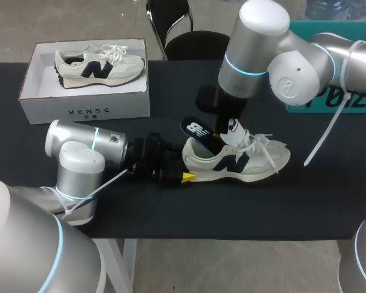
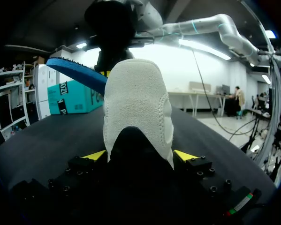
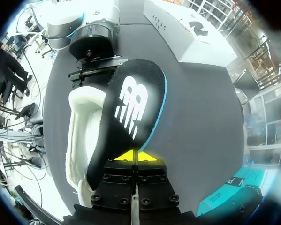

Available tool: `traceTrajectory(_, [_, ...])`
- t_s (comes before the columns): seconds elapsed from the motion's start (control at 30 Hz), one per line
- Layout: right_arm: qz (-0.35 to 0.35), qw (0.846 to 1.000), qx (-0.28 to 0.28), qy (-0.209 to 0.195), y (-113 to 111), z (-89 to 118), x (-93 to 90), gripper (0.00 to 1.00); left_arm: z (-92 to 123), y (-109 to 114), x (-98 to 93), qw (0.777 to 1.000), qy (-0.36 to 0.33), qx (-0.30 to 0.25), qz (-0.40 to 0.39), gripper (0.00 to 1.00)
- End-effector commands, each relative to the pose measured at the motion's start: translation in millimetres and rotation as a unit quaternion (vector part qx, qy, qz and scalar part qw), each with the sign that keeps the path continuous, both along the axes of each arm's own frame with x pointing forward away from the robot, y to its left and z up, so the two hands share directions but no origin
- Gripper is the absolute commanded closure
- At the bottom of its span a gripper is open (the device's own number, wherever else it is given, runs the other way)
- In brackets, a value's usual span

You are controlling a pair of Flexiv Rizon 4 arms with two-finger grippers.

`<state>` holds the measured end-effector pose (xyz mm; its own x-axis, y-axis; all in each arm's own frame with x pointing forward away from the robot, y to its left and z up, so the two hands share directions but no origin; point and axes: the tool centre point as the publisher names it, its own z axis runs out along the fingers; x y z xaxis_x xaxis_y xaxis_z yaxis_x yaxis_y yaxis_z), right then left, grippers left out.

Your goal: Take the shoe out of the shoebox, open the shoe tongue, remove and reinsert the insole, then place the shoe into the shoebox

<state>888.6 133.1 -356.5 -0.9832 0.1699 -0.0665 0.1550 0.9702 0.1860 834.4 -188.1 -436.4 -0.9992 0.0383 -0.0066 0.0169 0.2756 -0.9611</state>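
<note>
Clamping the shoe [image 1: 244, 160] by the heel in the left fingers [image 2: 94, 155], on the bench [image 1: 262, 207]. Pinching the half-out insole [image 1: 198, 131] in the narrow right fingers [image 3: 126, 154]

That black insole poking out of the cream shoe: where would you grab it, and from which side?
Grip the black insole by its raised part, clear of the cream shoe, coming from above and pinching across its thickness: it is thin and slopes upward there. The right claw holds it so, while the left claw clamps the shoe's heel.
</note>
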Motion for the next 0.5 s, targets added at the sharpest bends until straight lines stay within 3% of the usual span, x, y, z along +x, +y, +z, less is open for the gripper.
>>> traceTrajectory(0.03, [0.007,1.000,-0.012,0.008,9.9,-0.7,8.9,1.00,-3.0,-1.7,-0.8,1.000,0.000,0.000,-0.001,1.00])
traceTrajectory(0.33, [0.024,0.999,-0.023,0.009,23.3,3.9,19.2,1.00,-3.0,-1.7,-0.8,1.000,0.000,0.000,-0.001,1.00])
traceTrajectory(0.5, [0.028,0.999,-0.030,0.020,26.2,-3.9,18.5,1.00,-3.0,-1.7,-0.8,1.000,0.000,0.000,-0.001,1.00])
